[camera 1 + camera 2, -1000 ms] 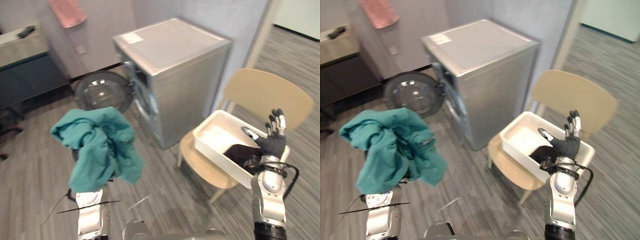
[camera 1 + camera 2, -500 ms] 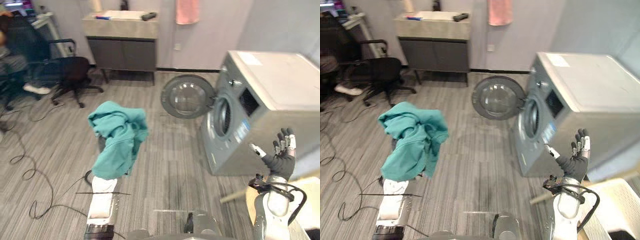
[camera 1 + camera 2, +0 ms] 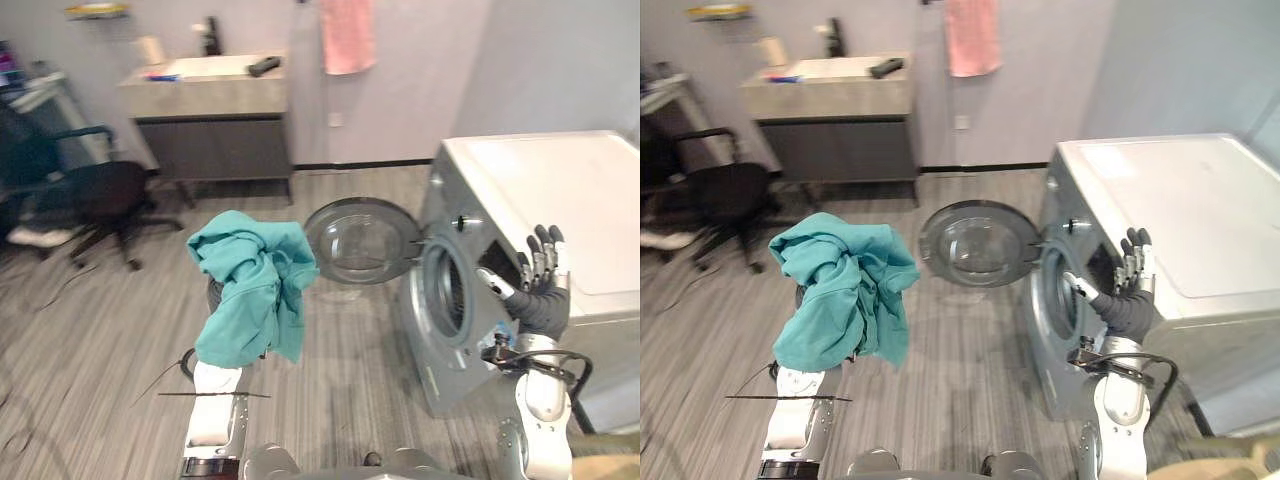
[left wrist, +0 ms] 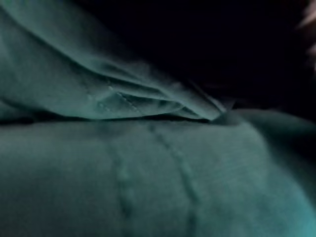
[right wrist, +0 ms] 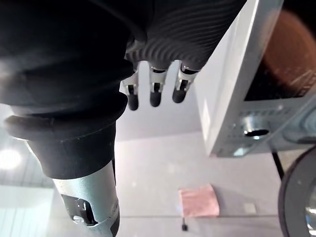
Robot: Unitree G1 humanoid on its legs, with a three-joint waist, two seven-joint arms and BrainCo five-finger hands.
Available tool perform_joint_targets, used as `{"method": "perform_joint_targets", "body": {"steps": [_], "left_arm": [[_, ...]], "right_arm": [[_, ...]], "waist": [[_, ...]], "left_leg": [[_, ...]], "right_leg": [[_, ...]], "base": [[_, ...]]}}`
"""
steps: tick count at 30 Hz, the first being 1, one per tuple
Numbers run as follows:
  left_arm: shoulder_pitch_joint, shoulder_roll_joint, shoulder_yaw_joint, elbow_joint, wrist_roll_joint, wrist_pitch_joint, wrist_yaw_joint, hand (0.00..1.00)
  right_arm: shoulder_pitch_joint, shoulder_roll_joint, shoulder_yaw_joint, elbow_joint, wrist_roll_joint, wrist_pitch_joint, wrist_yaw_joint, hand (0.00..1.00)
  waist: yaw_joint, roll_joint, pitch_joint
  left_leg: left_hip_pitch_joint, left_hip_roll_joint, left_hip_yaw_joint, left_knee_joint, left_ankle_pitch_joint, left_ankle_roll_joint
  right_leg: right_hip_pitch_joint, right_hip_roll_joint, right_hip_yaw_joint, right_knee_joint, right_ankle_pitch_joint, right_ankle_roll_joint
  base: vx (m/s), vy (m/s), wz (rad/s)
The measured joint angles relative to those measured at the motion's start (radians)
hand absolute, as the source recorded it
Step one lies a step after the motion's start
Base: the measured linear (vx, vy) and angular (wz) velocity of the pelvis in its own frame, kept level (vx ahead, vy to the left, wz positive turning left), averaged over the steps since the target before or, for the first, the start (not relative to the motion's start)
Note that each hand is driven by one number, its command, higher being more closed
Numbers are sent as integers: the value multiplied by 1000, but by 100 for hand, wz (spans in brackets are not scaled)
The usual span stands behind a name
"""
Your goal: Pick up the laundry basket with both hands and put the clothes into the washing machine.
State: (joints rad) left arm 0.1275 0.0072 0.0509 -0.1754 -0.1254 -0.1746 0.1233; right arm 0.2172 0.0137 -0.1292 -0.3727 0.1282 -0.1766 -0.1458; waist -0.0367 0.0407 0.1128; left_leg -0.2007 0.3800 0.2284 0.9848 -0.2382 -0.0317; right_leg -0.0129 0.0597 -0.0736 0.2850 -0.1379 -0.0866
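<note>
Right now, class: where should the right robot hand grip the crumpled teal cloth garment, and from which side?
Probably the lower flap of the crumpled teal cloth garment, reached from the right by the open right robot hand: that flap hangs free and thin, while the top is bunched thick.

The silver box-shaped metal washing machine (image 3: 560,200) stands at the right, with its round glass-paned door (image 3: 362,240) swung open to its left. The crumpled teal cloth garment (image 3: 252,295) hangs left of and before that door. The right hand (image 3: 545,305) is up before the machine's front, just right of the drum opening (image 3: 447,290). Against the back wall sits the grey stone-topped cabinet (image 3: 205,125). The black office chair (image 3: 100,195) stands before its left end, and the pink towel (image 3: 348,35) hangs to its right.
</note>
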Motion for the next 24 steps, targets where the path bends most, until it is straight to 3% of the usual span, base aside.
{"method": "perform_joint_targets", "body": {"steps": [2, 3, 5, 6, 7, 8, 10, 12, 14, 16, 17, 20, 21, 23, 24], "left_arm": [[33, 0, 42, 0, 0, 3, -10, 100], [54, 0, 67, 0, 0, 4, -9, 100], [84, -5, 88, -15, 0, 3, -5, 100], [101, -21, 88, -31, 1, 4, -1, 100], [104, -23, 87, -32, 1, 4, -1, 100], [106, -22, 82, -37, 1, 4, 1, 100], [119, -10, 83, -91, 1, 4, 10, 100], [137, -10, 83, -119, 1, 1, 10, 100], [140, -8, 91, -119, 1, 1, 10, 100], [151, 0, 142, -118, 0, 1, 14, 100], [153, 1, 156, -117, 0, 1, 14, 100], [145, 1, 221, -103, -5, -1, 14, 100], [138, 1, 231, -99, -12, -4, 14, 100], [83, -7, 240, -29, -21, -3, 15, 100], [60, -21, 244, 5, -21, -3, 16, 100]], "right_arm": [[-26, -1, 28, 46, 6, -3, 21, 0], [-38, -1, 38, 73, 14, -4, 37, 0], [-19, -5, 54, 61, 21, -6, 59, 0], [28, -24, 53, -2, 26, -14, 64, 0], [51, -22, 53, -11, 28, -14, 65, 0], [70, -17, 54, -14, 28, -14, 68, 0], [135, 15, 72, -37, 27, -13, 89, 0], [133, 26, 90, -57, 17, -13, 106, 0], [127, 32, 108, -52, 7, -12, 116, 0], [90, 38, 122, 1, -26, -11, 130, 0], [72, 34, 122, 29, -30, -11, 129, 0], [-25, -2, 101, 184, -63, -8, 122, 0], [-46, -6, 92, 207, -64, -5, 122, 0], [-62, -6, 60, 238, -72, 11, 112, 0], [-59, -19, 49, 244, -81, 23, 105, 0]], "waist": [[10, -12, 4], [27, -11, 3], [53, 3, -1], [44, 52, -7], [36, 47, -11], [26, 38, -14], [8, -42, -29], [20, -49, -29], [31, -53, -26], [37, -58, -23], [37, -56, -23], [25, -16, -45], [25, -22, -46], [19, 4, -32], [19, 25, -20]], "left_leg": [[3, -59, -111, -218, -34, -18], [4, -103, -220, -358, -32, -22], [25, -121, -317, -563, -21, -26], [21, -116, -361, -616, 71, -105], [22, -126, -353, -597, 91, -135], [20, -141, -337, -580, 98, -138], [33, -201, -248, -547, 58, -96], [51, -204, -169, -502, 14, -74], [100, -204, -80, -491, -21, -57], [198, -210, 71, -533, -42, -46], [221, -210, 111, -556, -42, -46], [245, -181, 228, -644, -30, -65], [244, -171, 248, -646, -27, -70], [230, -144, 254, -626, -17, -87], [236, -113, 231, -594, -17, -87]], "right_leg": [[35, 12, 124, -11, 0, 0], [41, 12, 197, -5, -1, 1], [22, 13, 253, 30, -40, 44], [7, 29, 295, 82, -113, 111], [9, 18, 312, 87, -123, 128], [9, -2, 328, 90, -134, 146], [-14, -87, 377, 120, -161, 191], [-37, -118, 369, 159, -162, 195], [-82, -164, 276, 240, -161, 193], [-162, -282, -1, 367, -151, 177], [-170, -315, -89, 372, -145, 164], [-166, -439, -512, 309, -127, 68], [-166, -448, -555, 303, -112, 78], [-156, -420, -588, 284, -97, 94], [-125, -381, -589, 254, -97, 95]], "base": [[316, 266, -179], [358, 428, -224], [244, 465, -219], [181, 491, -139], [188, 502, -107], [150, 344, -45], [171, 345, -65], [137, 293, -112], [106, 233, -134], [46, 106, -164], [17, 73, -162], [70, 17, -130], [191, -61, -92], [176, -83, -38], [175, -77, -11]]}}
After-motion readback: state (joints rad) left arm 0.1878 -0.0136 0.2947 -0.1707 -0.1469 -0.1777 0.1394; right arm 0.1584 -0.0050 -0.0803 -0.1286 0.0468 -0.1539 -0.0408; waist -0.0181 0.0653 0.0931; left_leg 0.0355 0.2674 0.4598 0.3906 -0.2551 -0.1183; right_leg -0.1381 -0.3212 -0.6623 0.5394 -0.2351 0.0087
